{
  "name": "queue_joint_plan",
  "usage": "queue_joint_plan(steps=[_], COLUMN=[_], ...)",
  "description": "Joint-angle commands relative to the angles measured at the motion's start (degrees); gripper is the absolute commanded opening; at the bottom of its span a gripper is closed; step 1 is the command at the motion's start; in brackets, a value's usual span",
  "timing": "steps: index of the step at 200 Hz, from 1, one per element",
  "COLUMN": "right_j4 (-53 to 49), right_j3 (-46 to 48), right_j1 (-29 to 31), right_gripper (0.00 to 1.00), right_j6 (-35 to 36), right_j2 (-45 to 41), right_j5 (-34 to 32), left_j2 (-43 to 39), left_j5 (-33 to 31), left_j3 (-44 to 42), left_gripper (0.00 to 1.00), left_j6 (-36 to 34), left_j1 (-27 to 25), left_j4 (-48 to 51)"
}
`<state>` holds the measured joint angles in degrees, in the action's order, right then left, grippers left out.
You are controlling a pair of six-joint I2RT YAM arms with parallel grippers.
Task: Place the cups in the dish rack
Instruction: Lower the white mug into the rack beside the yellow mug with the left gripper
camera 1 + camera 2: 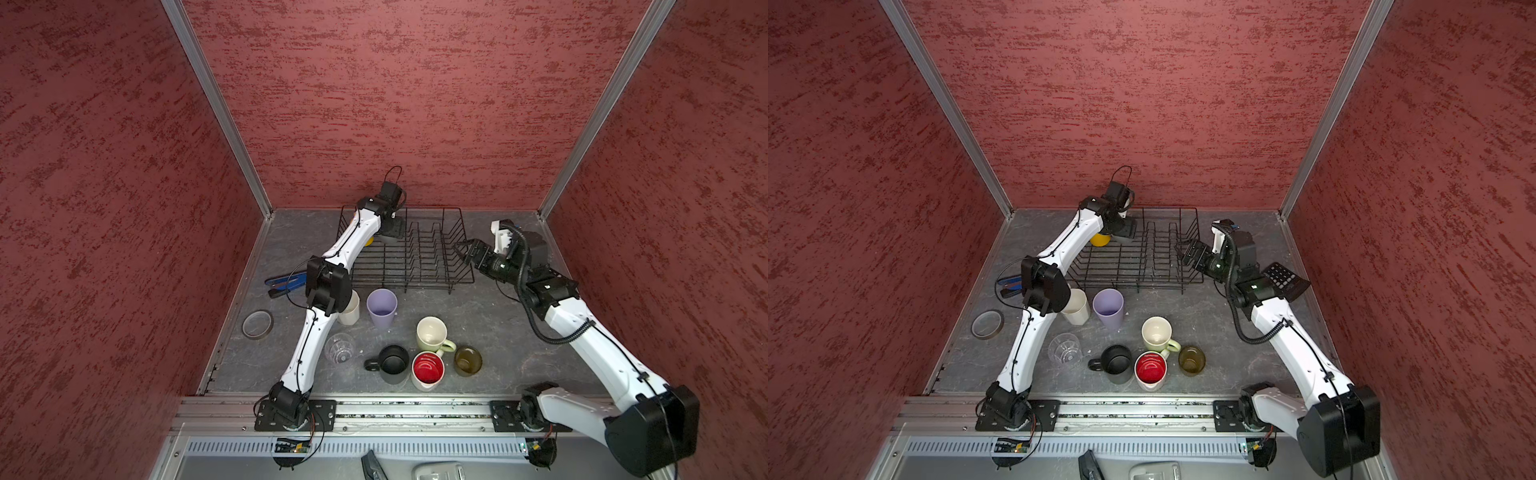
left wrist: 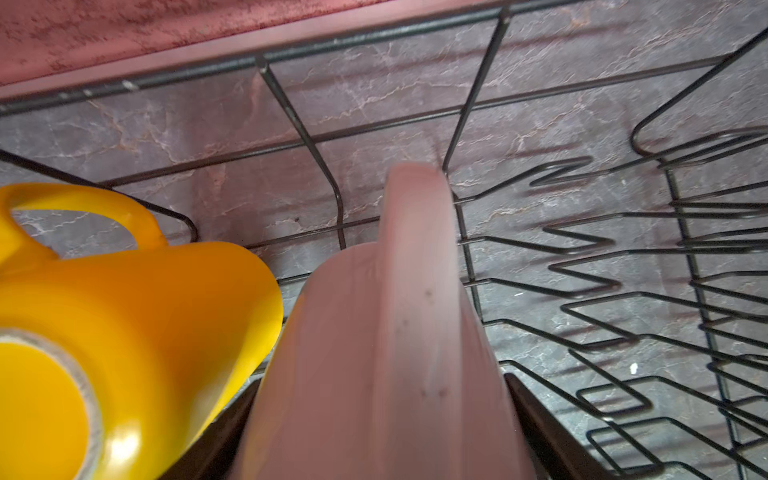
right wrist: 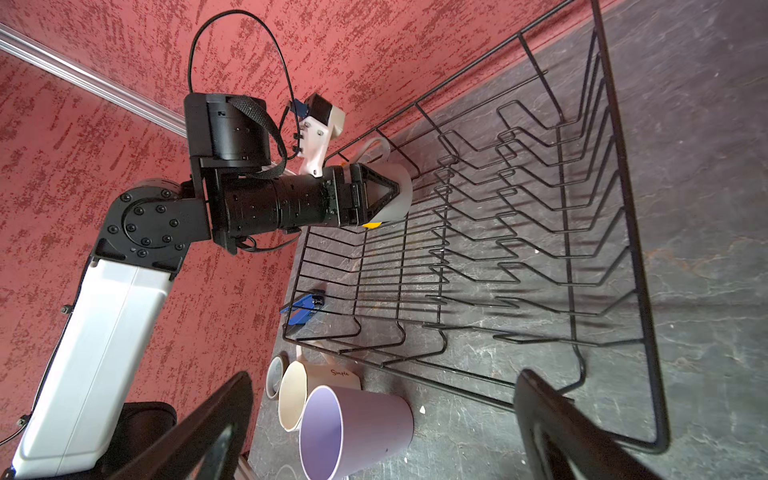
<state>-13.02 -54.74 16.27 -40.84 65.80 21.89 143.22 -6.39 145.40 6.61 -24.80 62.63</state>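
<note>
Red mottled walls on three sides, grey marbled surface below. At far left, tape roll lying flat; beyond it, blue tool, partly behind left arm. Behind that arm's elbow, white mug, half hidden. Nearer, clear glass, faint and hard to read. In rack, at far left corner: yellow mug, base up, nearly covered by arm in both top views; just beside it, grey mug clamped in left claw, blurred up close, dark fingers only at frame edge, either side of mug; set down or aloft, cannot tell. Before rack, upright: lilac tumbler, then black mug, red-inside mug, pale green mug, olive glass. At rack's right end, right claw, spread wide, empty. Behind right arm, calculator, shown in a top view, partly under arm.
</note>
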Motion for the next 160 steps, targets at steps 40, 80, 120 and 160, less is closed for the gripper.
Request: queue_joint_plan(steps=[40, 80, 120, 160], right_j4=[2.8, 3.1, 4.0, 4.6], right_j3=[1.0, 1.3, 1.9, 2.2], right_j1=[-0.3, -0.3, -0.3, -0.3], right_gripper=[0.99, 0.99, 0.99, 0.99], right_j6=[-2.0, -2.3, -3.0, -3.5], right_j2=[0.1, 0.1, 0.2, 0.3], right_j5=[1.6, 1.8, 2.3, 2.6], left_j2=[0.3, 1.1, 2.0, 3.0], left_j5=[1.1, 1.8, 1.7, 1.7], left_j3=[2.2, 2.2, 2.2, 2.1], left_gripper=[0.00, 0.00, 0.00, 0.00], left_j6=[-0.5, -0.7, -0.7, -0.9], left_j1=[0.7, 0.8, 0.8, 0.9], left_j4=[0.6, 0.5, 0.0, -0.3])
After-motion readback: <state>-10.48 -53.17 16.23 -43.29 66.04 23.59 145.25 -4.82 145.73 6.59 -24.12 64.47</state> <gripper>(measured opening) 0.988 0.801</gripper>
